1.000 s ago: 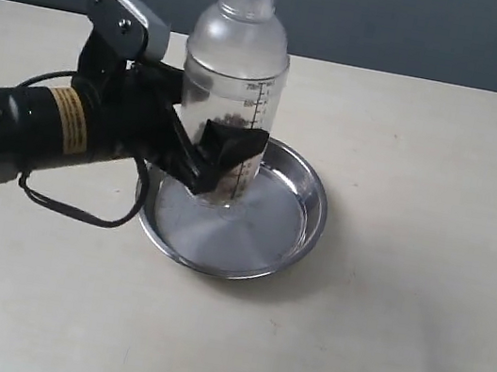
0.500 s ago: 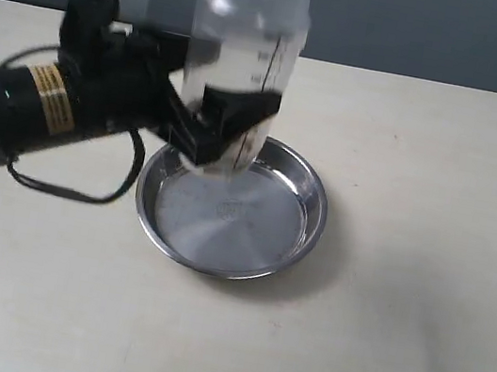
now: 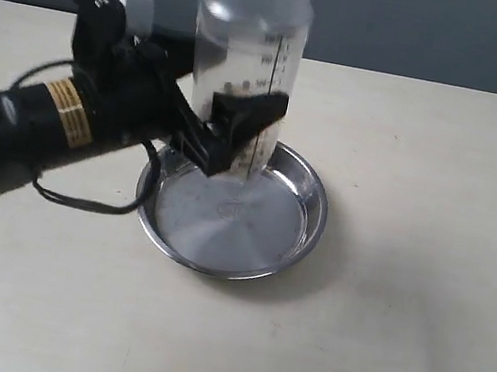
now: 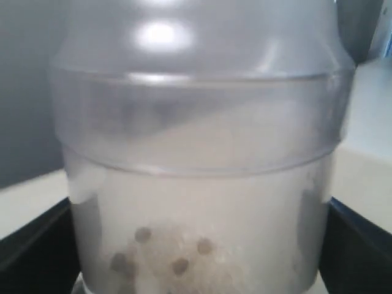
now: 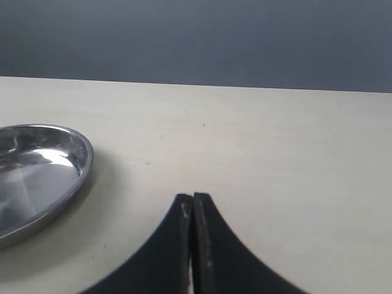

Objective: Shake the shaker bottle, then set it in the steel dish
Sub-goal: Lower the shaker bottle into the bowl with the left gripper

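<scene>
Exterior looks down; right wrist low, both seeing steel dish (image 3: 316, 218)

The shaker bottle (image 3: 247, 52), frosted clear plastic with black measuring marks and a few brown granules (image 4: 179, 266) inside, is upright in the air, pinched by the left tool (image 3: 239, 127), its base just over the back of the steel dish (image 3: 315, 218). The dish, shiny and shallow, lies flat on the tabletop (image 3: 398, 316).
</scene>
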Controlling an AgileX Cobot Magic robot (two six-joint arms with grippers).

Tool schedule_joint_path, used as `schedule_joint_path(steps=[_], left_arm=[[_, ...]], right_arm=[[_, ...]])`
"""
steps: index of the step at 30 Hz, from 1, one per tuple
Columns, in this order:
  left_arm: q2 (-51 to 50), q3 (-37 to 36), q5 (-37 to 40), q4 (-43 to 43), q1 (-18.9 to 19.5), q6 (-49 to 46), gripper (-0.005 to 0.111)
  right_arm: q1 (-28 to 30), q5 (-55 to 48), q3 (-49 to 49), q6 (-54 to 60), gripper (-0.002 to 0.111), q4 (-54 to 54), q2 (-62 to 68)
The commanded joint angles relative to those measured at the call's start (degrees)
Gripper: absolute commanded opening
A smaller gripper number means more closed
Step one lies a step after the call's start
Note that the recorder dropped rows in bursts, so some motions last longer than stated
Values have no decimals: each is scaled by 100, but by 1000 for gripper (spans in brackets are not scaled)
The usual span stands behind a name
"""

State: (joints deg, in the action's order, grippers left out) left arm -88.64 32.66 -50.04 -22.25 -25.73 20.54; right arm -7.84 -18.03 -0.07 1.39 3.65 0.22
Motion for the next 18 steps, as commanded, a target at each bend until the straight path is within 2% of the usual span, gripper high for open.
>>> schedule_joint_path(steps=[1, 2, 4, 6, 7, 10, 12, 14, 15, 16, 18], left_arm=[[-220, -85, -811, -274, -19, 186, 0], [-9, -24, -942, -274, -19, 186, 0], [505, 179, -461, -79, -19, 104, 0], [248, 173, 348, -3, -43, -79, 0], [-31, 101, 502, 65, -44, -152, 0], [-694, -10, 230, -79, -53, 228, 0], [-380, 3, -432, -452, -64, 348, 0], [231, 146, -441, -351, -75, 314, 0], [486, 246, -176, -77, -75, 126, 0], [646, 323, 352, 287, -75, -384, 0], [711, 383, 905, 1302, -6, -1308, 0]], right_arm=[[-21, 54, 7, 10, -1, -2, -22], [-21, 54, 7, 10, -1, -2, -22], [-21, 54, 7, 10, -1, -2, -22], [-21, 54, 7, 10, -1, -2, -22], [-21, 54, 7, 10, -1, -2, -22], [-21, 54, 7, 10, -1, -2, -22], [-21, 54, 7, 10, -1, -2, -22], [-21, 54, 7, 10, -1, -2, -22], [-21, 54, 7, 10, -1, -2, -22], [-21, 54, 7, 10, -1, -2, -22], [-21, 54, 7, 10, -1, -2, -22]])
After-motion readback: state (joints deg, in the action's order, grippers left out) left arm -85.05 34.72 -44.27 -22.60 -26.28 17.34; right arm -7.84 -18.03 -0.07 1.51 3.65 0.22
